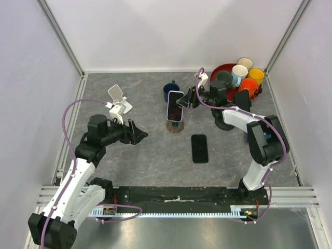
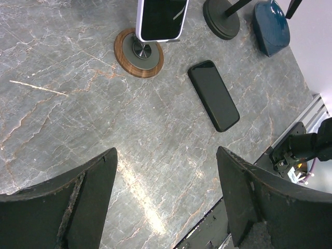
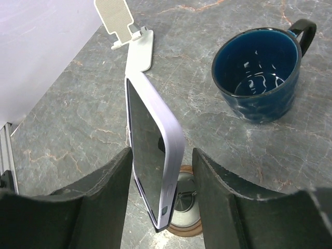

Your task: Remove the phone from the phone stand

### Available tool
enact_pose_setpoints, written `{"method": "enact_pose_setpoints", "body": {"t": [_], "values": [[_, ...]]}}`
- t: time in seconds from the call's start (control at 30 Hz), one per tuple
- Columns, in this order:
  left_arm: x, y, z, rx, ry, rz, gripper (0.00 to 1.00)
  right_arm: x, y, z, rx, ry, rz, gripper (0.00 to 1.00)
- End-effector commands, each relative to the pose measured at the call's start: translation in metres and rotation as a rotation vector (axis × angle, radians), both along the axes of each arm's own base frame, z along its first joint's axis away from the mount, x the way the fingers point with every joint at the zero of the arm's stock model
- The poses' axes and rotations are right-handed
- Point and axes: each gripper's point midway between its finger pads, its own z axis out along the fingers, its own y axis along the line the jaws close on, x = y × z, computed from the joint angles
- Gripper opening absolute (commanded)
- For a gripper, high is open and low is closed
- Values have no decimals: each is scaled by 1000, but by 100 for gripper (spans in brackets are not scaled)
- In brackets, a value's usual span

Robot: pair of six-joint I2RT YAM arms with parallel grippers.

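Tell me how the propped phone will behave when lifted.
Probably rigid: the phone is a flat slab. It looks smooth, so it may slip in the right pincer. The stand has a small round base, so a sideways pull could tip it.

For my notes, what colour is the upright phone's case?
Pale lilac case; best in right wrist view.

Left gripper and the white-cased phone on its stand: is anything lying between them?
No. In the top view only bare grey table separates the left gripper from the phone on its stand; the black phone lies off to the side.
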Motion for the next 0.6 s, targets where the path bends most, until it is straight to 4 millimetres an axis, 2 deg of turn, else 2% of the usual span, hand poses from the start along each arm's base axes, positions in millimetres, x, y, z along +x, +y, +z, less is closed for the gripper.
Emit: {"method": "enact_pose_setpoints", "body": {"t": [0.0,0.1,0.33,0.4,0.57], "values": [[4,-2,11,-8,-61,-26,84,7,8,32,42,-123,71,54],[3,-2,12,-10,-60,-27,84,6,8,33,43,-126,79,48],[3,-3,12,-13,-64,-31,84,3,11,43,48,-150,106,20],[2,-3,12,-14,-64,-32,83,2,11,45,47,-157,116,18],[2,-3,12,-14,-64,-34,83,-1,12,55,56,-188,141,3]]}}
